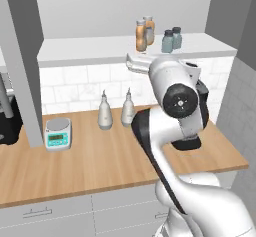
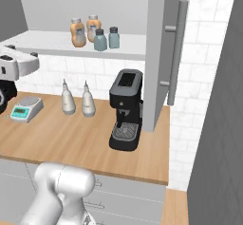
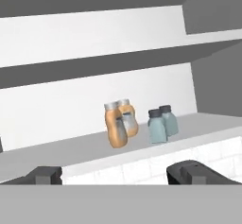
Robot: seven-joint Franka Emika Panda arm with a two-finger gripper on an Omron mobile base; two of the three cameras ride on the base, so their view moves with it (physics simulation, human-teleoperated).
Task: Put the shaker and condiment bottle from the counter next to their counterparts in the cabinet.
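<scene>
Tool (image 3: 116, 173) gapes wide, holding nothing; both base views catch the coffee machine (image 2: 126, 110).

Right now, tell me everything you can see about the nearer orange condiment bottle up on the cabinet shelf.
The nearer condiment bottle is a small orange-brown bottle with a pale grey cap and a greyish label band; it looks like plastic. It appears to lean slightly, close against its twin just behind it; whether they touch is hard to tell. It rests on the white shelf board of the cabinet, beside two grey-blue shakers. Nothing grips it.
</scene>
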